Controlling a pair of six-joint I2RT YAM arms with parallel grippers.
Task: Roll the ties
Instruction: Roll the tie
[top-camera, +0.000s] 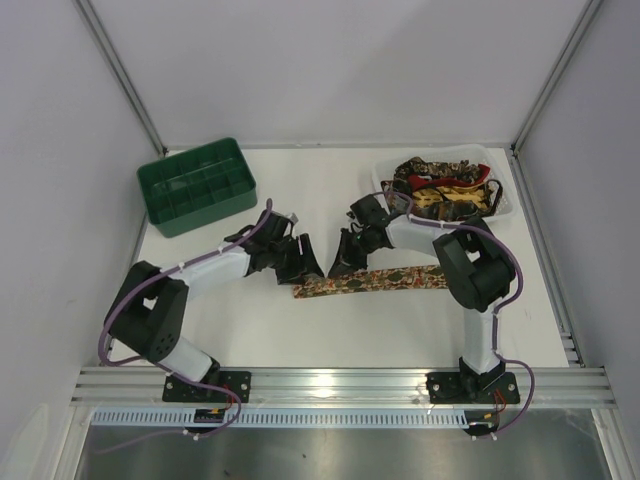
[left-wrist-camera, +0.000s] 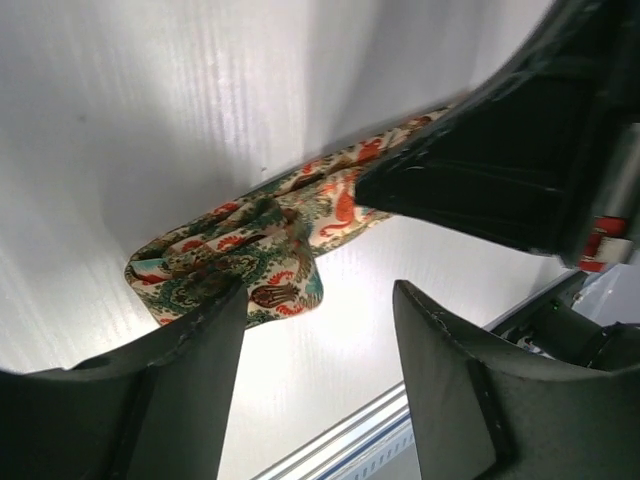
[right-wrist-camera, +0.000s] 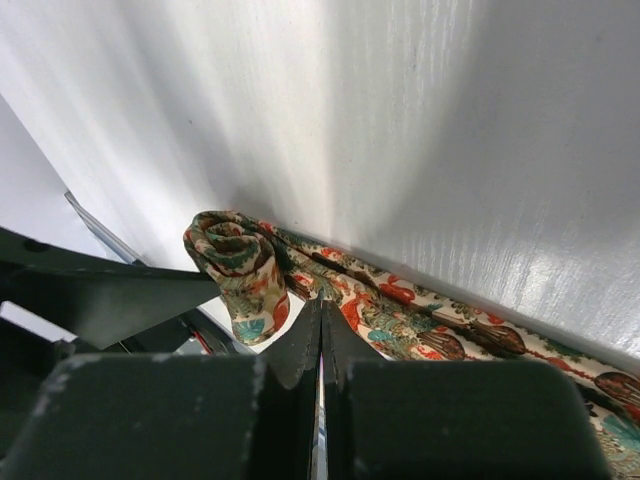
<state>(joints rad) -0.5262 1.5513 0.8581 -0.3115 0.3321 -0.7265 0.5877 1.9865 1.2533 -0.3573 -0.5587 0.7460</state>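
One paisley tie (top-camera: 385, 279) lies flat across the table's middle, its left end curled into a small loose roll (right-wrist-camera: 235, 255). My left gripper (top-camera: 300, 262) stands open just left of that roll. In the left wrist view the roll (left-wrist-camera: 230, 265) lies past the tip of the left finger (left-wrist-camera: 170, 380), and nothing is between the fingers around the gripper (left-wrist-camera: 318, 292). My right gripper (right-wrist-camera: 322, 330) is shut, its tips down at the tie just right of the roll, with no cloth pinched that I can see. More ties (top-camera: 445, 190) are heaped in the white tray (top-camera: 500, 208).
A green compartmented crate (top-camera: 195, 185) stands at the back left. The white tray is at the back right, close behind the right arm's elbow (top-camera: 470, 265). The two grippers are almost touching over the tie's left end. White walls enclose the table.
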